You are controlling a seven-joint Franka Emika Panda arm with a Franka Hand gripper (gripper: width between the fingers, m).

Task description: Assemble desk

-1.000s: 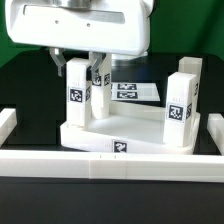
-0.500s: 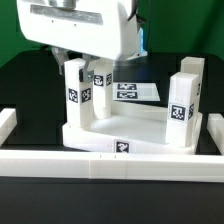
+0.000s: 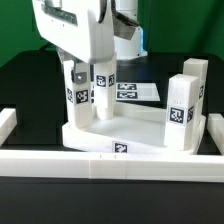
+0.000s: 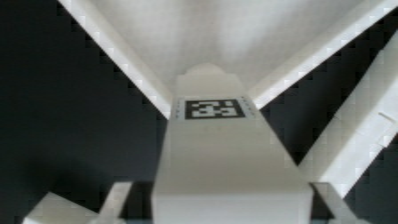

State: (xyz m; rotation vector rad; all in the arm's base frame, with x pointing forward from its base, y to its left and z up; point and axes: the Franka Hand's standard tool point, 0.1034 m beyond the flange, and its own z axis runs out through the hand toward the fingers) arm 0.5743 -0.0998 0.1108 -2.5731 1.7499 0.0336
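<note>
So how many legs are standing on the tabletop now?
4: two at the exterior view's right, two at its left under the tool.

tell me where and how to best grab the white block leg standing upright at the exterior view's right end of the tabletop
Grip the white block leg on its upper half, coming straight down from above. It stands upright on the white plastic tray-like tabletop, so its flat, parallel side faces are free up there, while its base sits low against the raised rim. A second leg stands close behind it, so closing across the faces turned toward the exterior view's left and right looks safest.
</note>
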